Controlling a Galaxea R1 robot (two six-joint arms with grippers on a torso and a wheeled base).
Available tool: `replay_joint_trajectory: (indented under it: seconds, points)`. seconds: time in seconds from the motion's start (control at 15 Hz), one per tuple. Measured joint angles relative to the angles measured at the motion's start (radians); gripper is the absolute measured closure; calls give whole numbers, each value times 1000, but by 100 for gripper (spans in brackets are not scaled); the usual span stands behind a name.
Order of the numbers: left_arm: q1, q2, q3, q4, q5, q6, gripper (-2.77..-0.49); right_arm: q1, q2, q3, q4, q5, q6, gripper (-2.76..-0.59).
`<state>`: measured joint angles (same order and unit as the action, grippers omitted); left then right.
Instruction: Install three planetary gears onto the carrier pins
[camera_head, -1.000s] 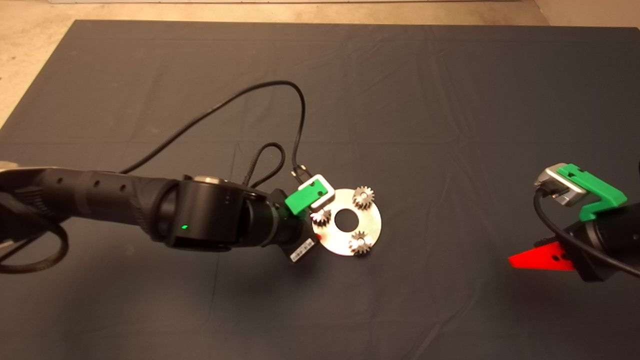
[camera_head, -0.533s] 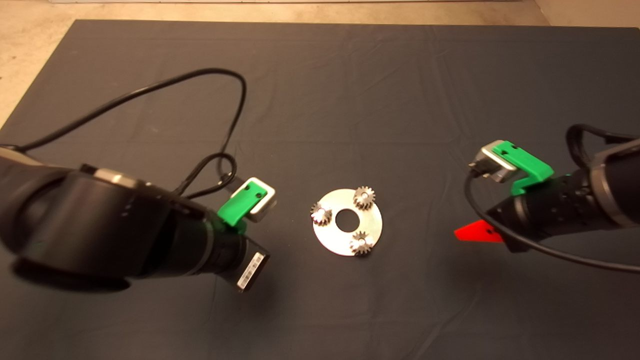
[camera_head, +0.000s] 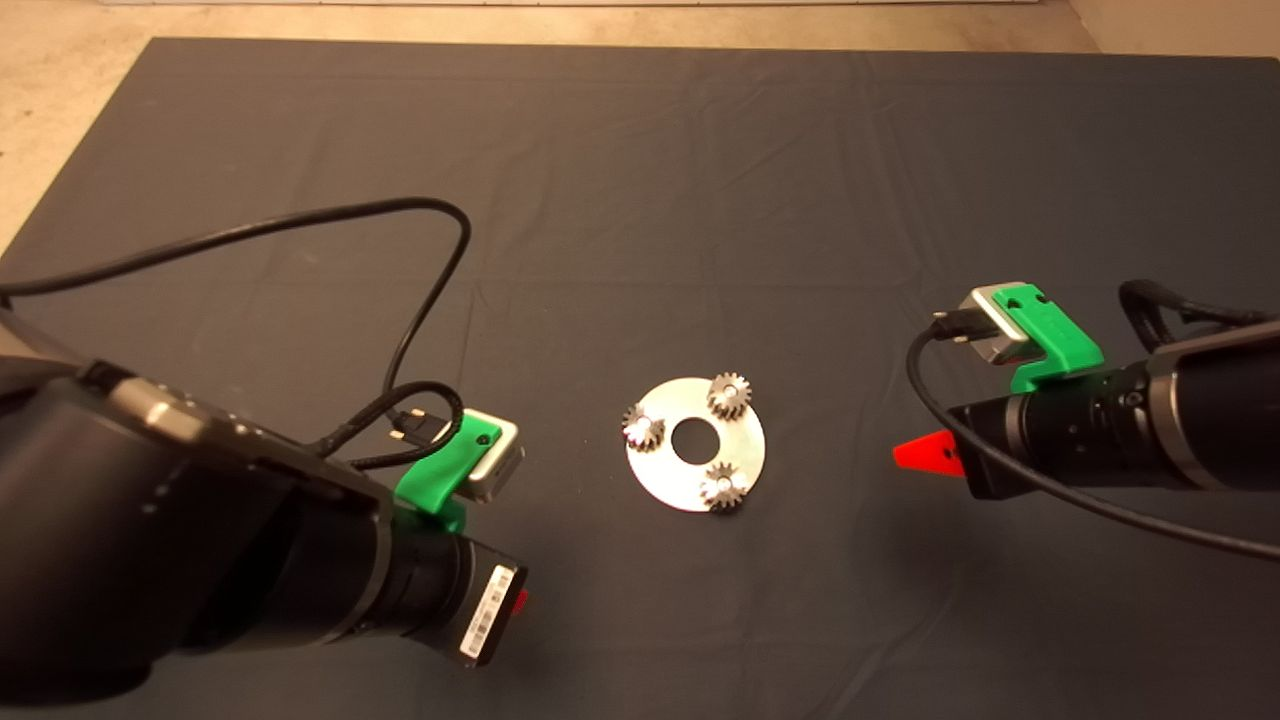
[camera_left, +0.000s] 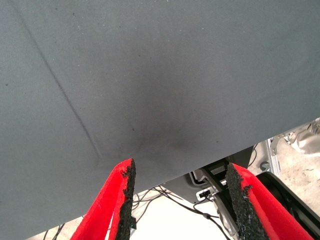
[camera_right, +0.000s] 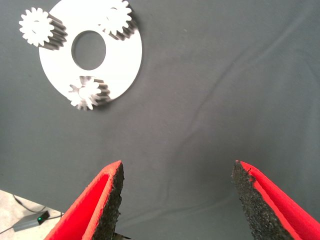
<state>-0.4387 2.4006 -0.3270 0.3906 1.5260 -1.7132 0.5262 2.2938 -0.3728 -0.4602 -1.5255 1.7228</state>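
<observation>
The shiny round disc (camera_head: 742, 447) lies on the mat near the middle. Three small planetary gears sit on it around its centre hole: left (camera_head: 643, 428), far (camera_head: 729, 393) and near (camera_head: 721, 486). The gears cover the carrier pins. My left gripper (camera_head: 518, 600) is at the lower left, well clear of the disc. It is open and empty over bare mat in the left wrist view (camera_left: 180, 200). My right gripper (camera_head: 922, 455) hovers right of the disc, open and empty (camera_right: 177, 195). The right wrist view shows the disc (camera_right: 127, 55) with its gears (camera_right: 86, 92) ahead of the fingers.
A black cable (camera_head: 300, 225) loops over the mat's left half from the left wrist. The left wrist view shows the mat's edge (camera_left: 150, 185), with floor and equipment beyond it. The beige floor shows beyond the mat at the far left.
My left gripper has drawn back from the disc's left gear to the lower left, leaving that gear on the disc. My right arm has moved in from the right toward the disc.
</observation>
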Motion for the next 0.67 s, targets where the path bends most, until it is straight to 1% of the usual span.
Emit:
replay_joint_trajectory:
  seconds: [0.2,0.4,0.6,0.67]
  points:
    - [-3,-19,1,-2,0,-5,-118,-8,-3,8,-1,-6,2,-160]
    - [-3,-30,2,-3,1,-8,-118,-9,3,11,-8,-4,3,-160]
    - [-3,-29,2,-3,0,-9,-118,-25,3,13,-11,-5,3,-160]
    - [-3,-29,2,-3,0,-10,-118,-24,3,14,-11,-5,3,-160]
